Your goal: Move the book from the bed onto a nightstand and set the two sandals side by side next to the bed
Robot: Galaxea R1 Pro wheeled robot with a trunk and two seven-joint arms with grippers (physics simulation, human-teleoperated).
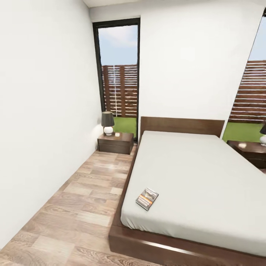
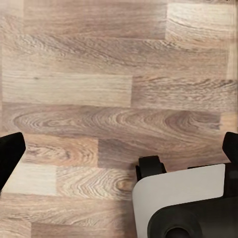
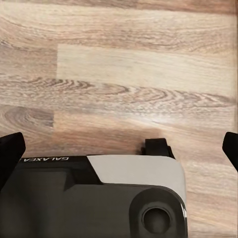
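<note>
The book, dark-covered with an orange band, lies flat on the pale grey mattress of the bed, near its front left corner. One nightstand with a lamp stands left of the headboard. The other nightstand sits at the right edge. The sandals are out of view. In the left wrist view my left gripper hangs open over bare wood floor, with its black fingertips far apart. My right gripper is likewise open above the floor, with nothing between its fingers.
A strip of wood-plank floor runs between the white left wall and the bed frame toward the left nightstand. A tall dark-framed window stands behind it. My white and black base shows under both grippers.
</note>
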